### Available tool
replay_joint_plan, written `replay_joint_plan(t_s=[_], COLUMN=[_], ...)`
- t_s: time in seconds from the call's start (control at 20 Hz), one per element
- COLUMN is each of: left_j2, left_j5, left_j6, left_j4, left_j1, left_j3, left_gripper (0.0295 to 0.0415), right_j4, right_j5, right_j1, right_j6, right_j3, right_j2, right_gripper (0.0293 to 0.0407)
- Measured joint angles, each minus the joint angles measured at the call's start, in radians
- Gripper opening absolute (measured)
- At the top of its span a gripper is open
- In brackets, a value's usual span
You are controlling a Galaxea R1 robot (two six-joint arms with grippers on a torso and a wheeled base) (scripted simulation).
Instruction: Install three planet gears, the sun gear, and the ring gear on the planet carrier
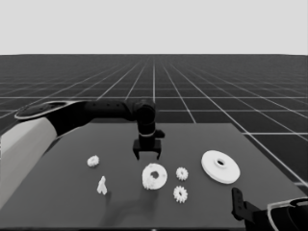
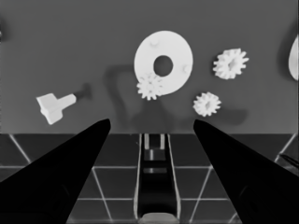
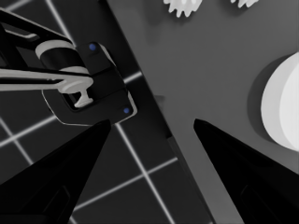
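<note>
White smaller round part (image 1: 154, 176) sits under open left end effector (image 1: 147, 156).

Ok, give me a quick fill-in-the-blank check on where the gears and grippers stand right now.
1. The left gripper hovers with open fingers behind the ____ round part.
2. One gear already sits on that part, and ____ gears lie loose on the table.
3. The larger round part lies toward the table's ____ end.
4. The thin white piece lies nearest the loose gear on the table's ____ side.

Missing words: smaller; three; right; left
</note>
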Motion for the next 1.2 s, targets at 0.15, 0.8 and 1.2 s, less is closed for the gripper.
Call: replay_joint_plan(t_s=[0.15, 0.8, 1.2], left_j2=[-0.467, -0.435, -0.413], left_j5=[0.017, -0.268, -0.291], left_j6=[0.499, 1.099, 1.122], left_j4=[0.004, 0.178, 0.180], left_j1=[0.003, 0.344, 0.362], left_j3=[0.066, -0.680, -0.732], left_gripper=[0.0386, 0.0385, 0.0312], right_j4=[0.000, 0.000, 0.000], right_j5=[0.000, 0.000, 0.000], right_j1=[0.000, 0.000, 0.000], right_j6=[0.000, 0.000, 0.000], right_j3=[0.000, 0.000, 0.000], right_j2=[0.000, 0.000, 0.000], right_gripper=[0.0385, 0.0385, 0.0385])
